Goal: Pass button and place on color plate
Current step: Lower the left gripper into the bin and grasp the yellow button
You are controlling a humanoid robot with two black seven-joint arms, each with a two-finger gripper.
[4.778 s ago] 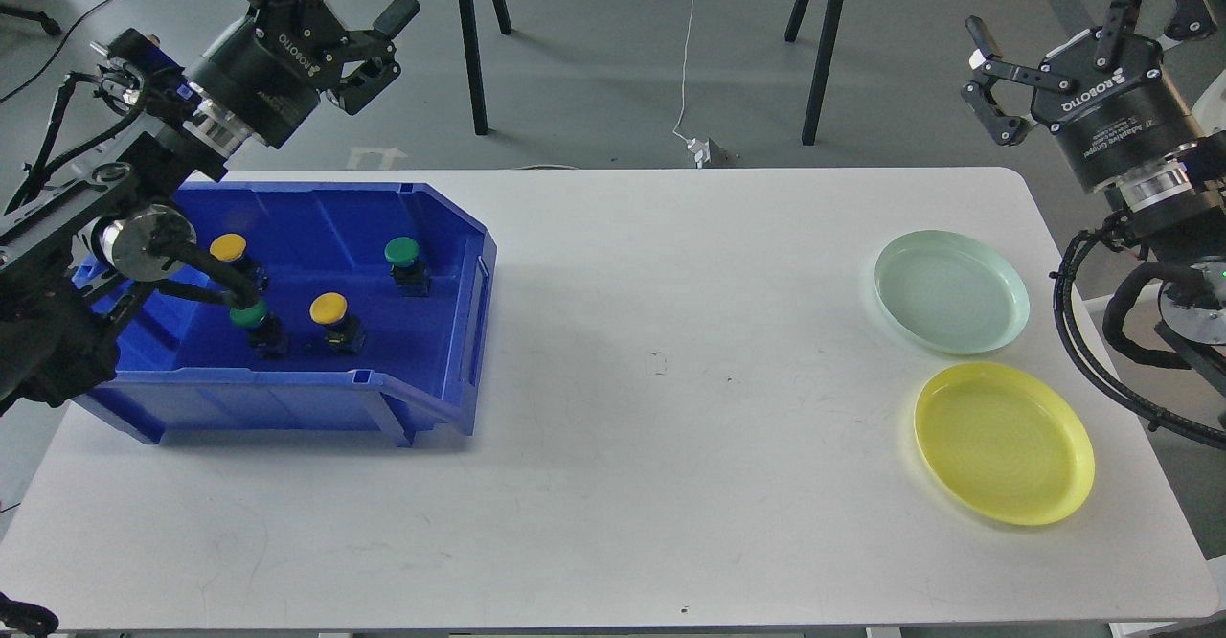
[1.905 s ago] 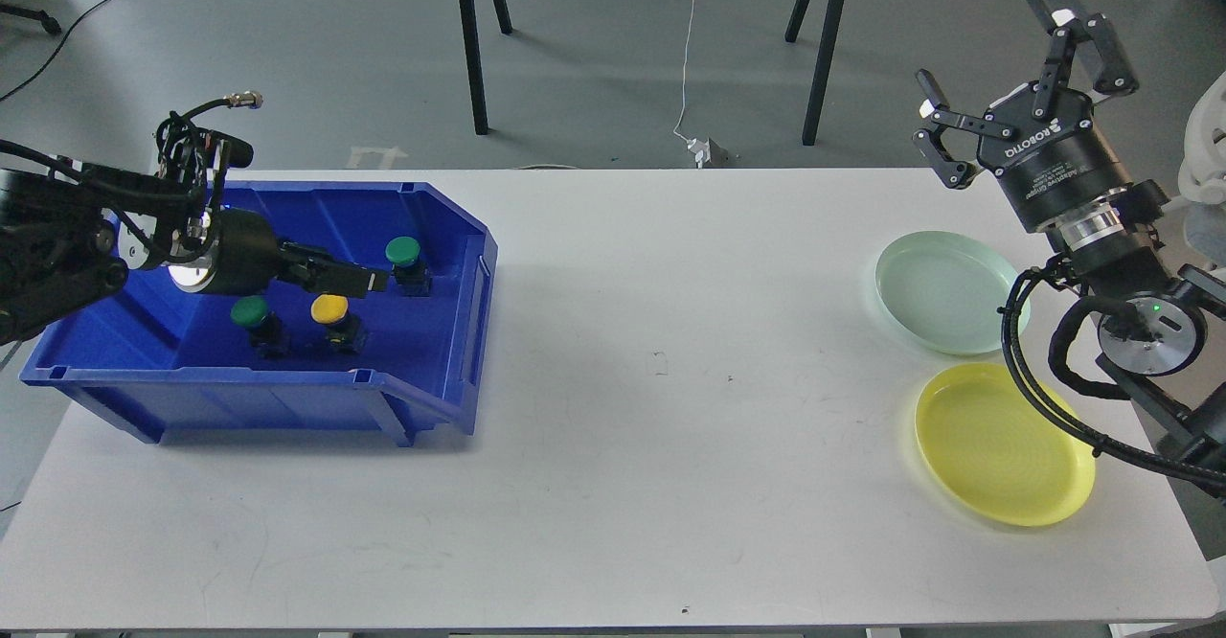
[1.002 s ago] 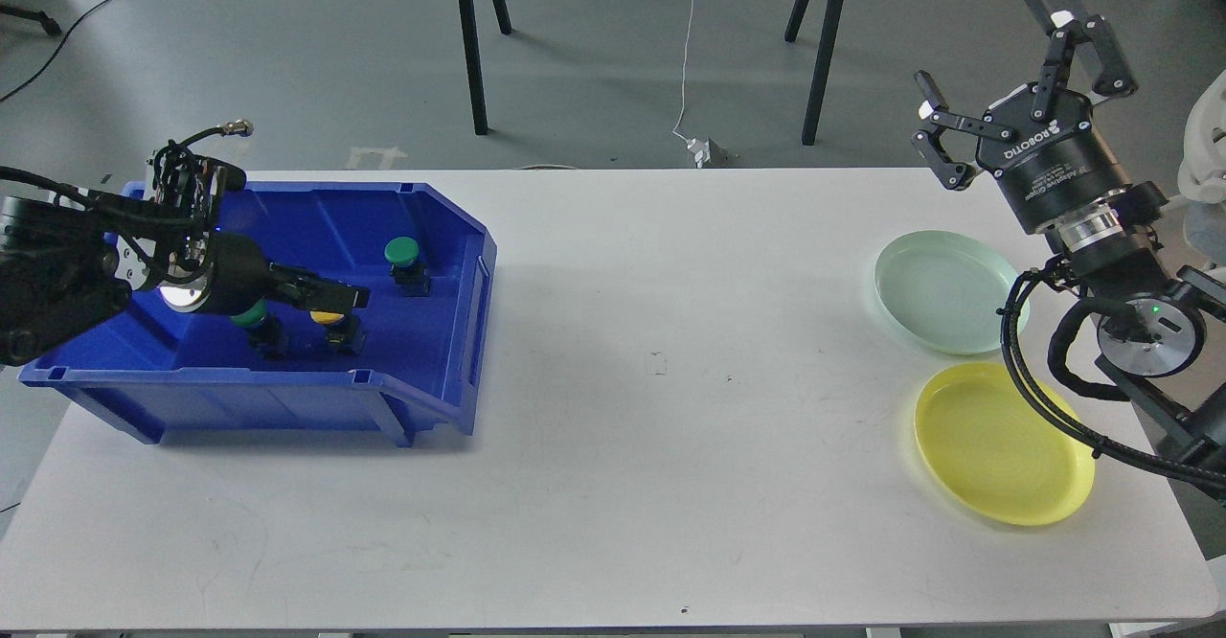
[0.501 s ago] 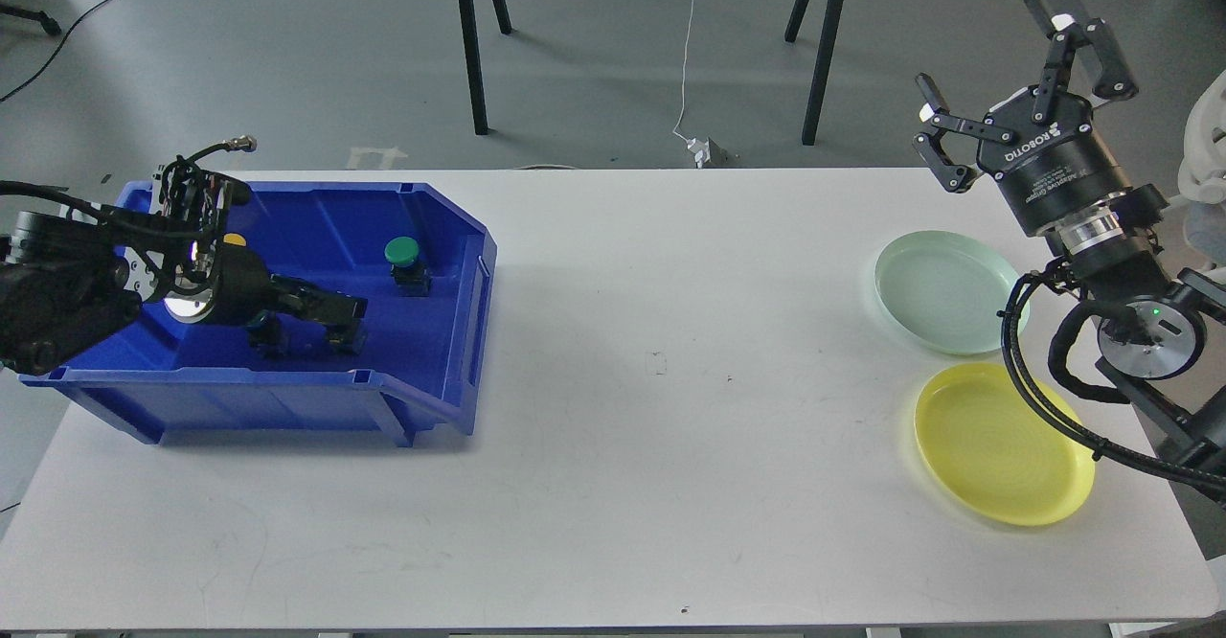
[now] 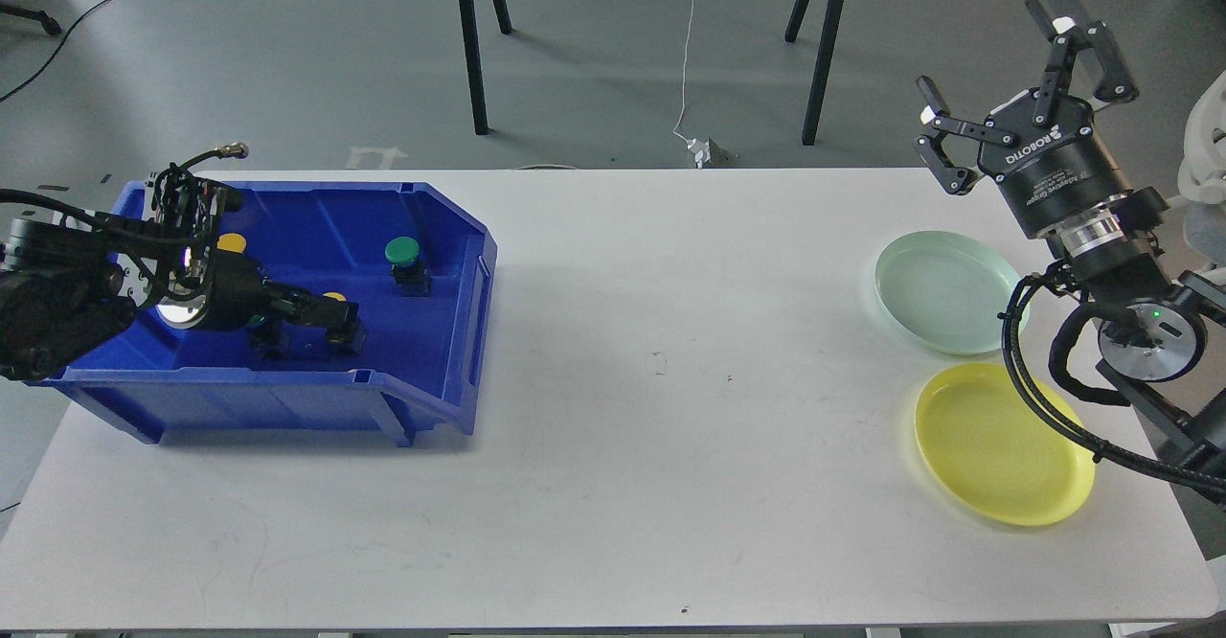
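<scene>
A blue bin (image 5: 421, 398) on the table's left holds several push buttons. A green button (image 5: 402, 253) stands free at the back right of the bin. A yellow button (image 5: 230, 243) shows behind my left wrist. My left gripper (image 5: 330, 320) reaches low into the bin around another yellow button (image 5: 334, 297), whose cap just shows above the fingers. I cannot tell how the fingers stand. A second green button beside it is mostly hidden by the gripper. My right gripper (image 5: 1006, 58) is open and empty, raised above the table's far right corner.
A pale green plate (image 5: 948, 291) and a yellow plate (image 5: 1001, 442) lie at the right of the white table (image 5: 670, 408). My right arm's cables hang over the right rims of both plates. Stand legs are on the floor behind the table.
</scene>
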